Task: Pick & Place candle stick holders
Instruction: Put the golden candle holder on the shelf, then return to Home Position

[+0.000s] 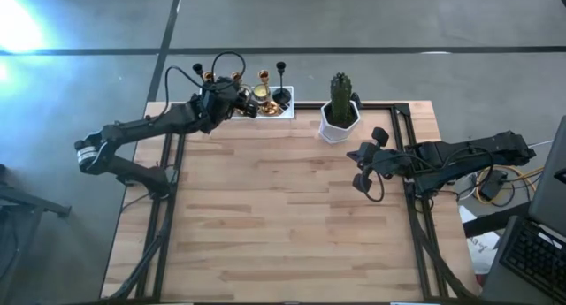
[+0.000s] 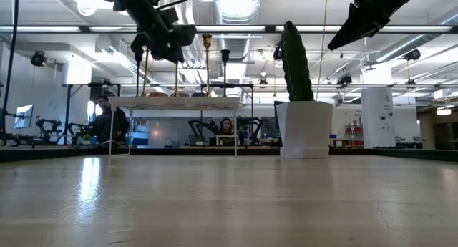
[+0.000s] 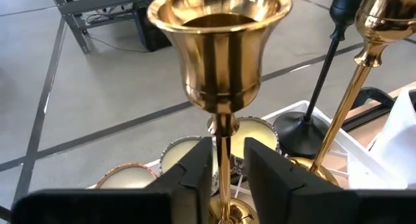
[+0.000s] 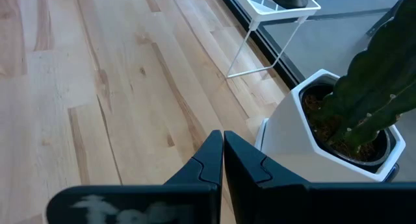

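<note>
On a white lattice tray [image 1: 285, 112] at the table's far edge stand gold stemmed candle stick holders [image 1: 263, 78], two black stemmed ones [image 1: 281, 71] and low cream-gold cups [image 3: 179, 152]. My left gripper [image 3: 227, 156] is open at the tray. Its fingers stand on either side of the thin stem of one gold holder [image 3: 221, 49], with a small gap on each side. That holder stands upright, its round base [image 3: 227, 211] below the fingers. A second gold holder [image 3: 383, 16] and a black holder [image 3: 302, 130] stand beside it. My right gripper [image 4: 223, 143] is shut and empty above the table by the cactus pot.
A white pot with a green cactus [image 1: 339, 115] stands right of the tray, close to my right gripper [image 1: 356, 156]. The bare wooden tabletop [image 1: 283, 217] stretches toward the near edge. People show in the room beyond the table [image 2: 107, 122].
</note>
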`<state>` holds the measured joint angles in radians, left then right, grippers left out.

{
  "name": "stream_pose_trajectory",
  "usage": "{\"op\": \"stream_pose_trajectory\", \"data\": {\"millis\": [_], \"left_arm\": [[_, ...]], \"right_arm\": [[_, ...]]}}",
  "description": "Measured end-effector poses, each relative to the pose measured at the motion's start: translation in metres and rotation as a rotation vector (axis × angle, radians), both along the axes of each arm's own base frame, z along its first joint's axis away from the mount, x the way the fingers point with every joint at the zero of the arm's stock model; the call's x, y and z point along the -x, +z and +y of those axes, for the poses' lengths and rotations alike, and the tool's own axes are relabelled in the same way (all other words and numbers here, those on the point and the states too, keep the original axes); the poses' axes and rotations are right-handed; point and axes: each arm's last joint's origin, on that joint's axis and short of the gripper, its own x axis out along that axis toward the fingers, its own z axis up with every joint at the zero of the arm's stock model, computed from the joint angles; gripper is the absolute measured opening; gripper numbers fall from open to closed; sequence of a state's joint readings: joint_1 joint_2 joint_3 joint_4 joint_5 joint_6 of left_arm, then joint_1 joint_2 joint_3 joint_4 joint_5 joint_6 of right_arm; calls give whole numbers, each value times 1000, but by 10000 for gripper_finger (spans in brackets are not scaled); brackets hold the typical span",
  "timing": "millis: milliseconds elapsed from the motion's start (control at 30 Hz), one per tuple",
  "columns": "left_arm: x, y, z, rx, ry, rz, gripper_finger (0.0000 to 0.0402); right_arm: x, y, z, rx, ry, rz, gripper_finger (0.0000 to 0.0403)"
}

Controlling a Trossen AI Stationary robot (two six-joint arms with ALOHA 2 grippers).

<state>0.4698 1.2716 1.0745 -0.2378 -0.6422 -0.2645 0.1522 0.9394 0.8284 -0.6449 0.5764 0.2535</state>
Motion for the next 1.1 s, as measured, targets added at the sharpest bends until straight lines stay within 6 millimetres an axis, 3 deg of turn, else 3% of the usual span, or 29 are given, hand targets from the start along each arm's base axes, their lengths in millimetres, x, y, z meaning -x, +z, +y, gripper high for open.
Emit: {"op": "stream_pose_trajectory", "data": {"millis": [333, 1100], "left_arm": [[0, 0, 0, 6, 1, -8, 167], [2, -1, -7, 45, -18, -4, 167]], "right_arm": [[0, 0, 0, 0, 0, 0, 8], [0, 0, 0, 0, 0, 0, 8]]}}
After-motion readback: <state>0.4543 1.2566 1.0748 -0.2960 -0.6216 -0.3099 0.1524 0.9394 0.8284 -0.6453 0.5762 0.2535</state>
